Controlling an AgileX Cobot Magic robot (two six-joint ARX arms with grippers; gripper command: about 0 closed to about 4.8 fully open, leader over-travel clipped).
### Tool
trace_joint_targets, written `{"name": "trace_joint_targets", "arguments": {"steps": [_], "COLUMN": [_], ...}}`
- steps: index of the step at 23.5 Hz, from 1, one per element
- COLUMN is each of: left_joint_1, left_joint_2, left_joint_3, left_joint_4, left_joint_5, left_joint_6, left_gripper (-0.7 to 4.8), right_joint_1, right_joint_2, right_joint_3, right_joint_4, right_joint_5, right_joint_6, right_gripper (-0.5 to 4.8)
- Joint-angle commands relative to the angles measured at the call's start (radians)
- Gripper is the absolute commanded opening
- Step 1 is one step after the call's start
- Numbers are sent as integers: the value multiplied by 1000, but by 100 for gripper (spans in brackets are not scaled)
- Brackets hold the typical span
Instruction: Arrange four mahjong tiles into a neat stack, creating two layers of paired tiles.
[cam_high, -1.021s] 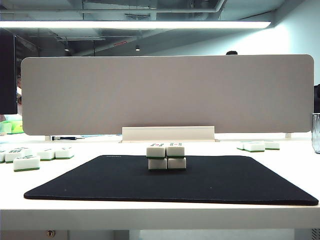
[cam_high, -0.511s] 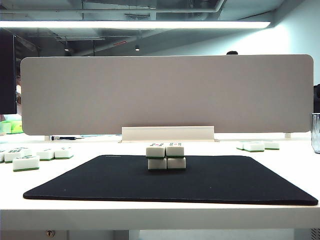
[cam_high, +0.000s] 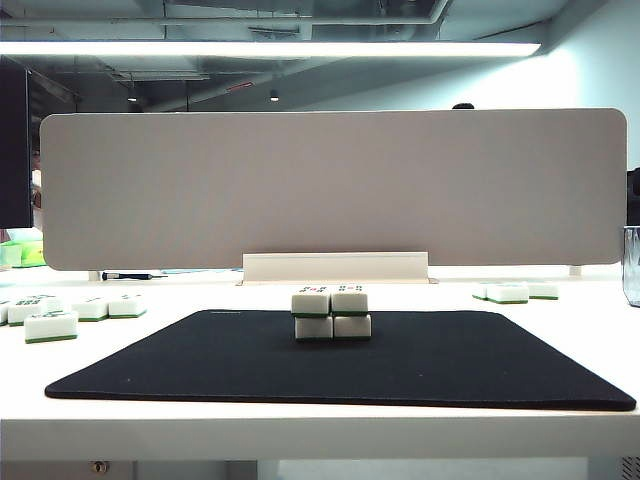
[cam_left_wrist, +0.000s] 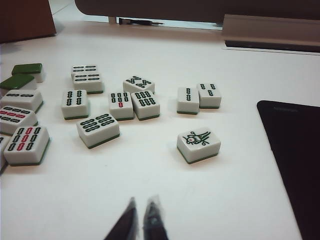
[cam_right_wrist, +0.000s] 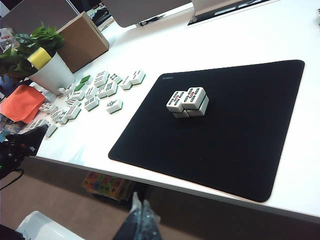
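Note:
The four mahjong tiles form the stack (cam_high: 332, 313), two wide and two high, cream with thin green bands, on the far middle of the black mat (cam_high: 430, 360). The right wrist view shows the stack (cam_right_wrist: 187, 102) from above, printed faces up. Neither gripper appears in the exterior view. My left gripper (cam_left_wrist: 142, 215) hangs over bare white table beside the mat's edge (cam_left_wrist: 295, 165), shut, with nothing between its tips. My right gripper (cam_right_wrist: 141, 205) is shut and empty, off the table's front edge over the floor.
Several loose tiles (cam_left_wrist: 198, 144) lie on the table left of the mat, and more sit at the far left (cam_high: 52, 325) and far right (cam_high: 508, 292). A grey divider panel (cam_high: 330, 185) closes the back. A potted plant (cam_right_wrist: 50, 72) and cardboard box (cam_right_wrist: 82, 40) stand beyond the loose tiles.

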Motion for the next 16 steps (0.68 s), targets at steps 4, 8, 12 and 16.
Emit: {"name": "trace_joint_targets", "arguments": {"steps": [4,8,12,16], "left_joint_1": [0,0,0,0], "left_joint_2": [0,0,0,0], "left_joint_3": [-1,-1,-1,-1], "left_joint_4": [-10,-10,-10,-10], "left_joint_5": [5,5,5,5], "left_joint_6": [-3,-3,-3,-3], "left_gripper": [25,25,25,25], "right_joint_1": [0,0,0,2], "right_joint_2": [-11,-11,-11,-11], "right_joint_3": [2,-27,-124,-325], "right_joint_4": [16,84,217,493], "right_joint_5": [66,220,330,362], "right_joint_6": [-85,-88,-68,40], "right_gripper": [-1,-1,-1,-1]}}
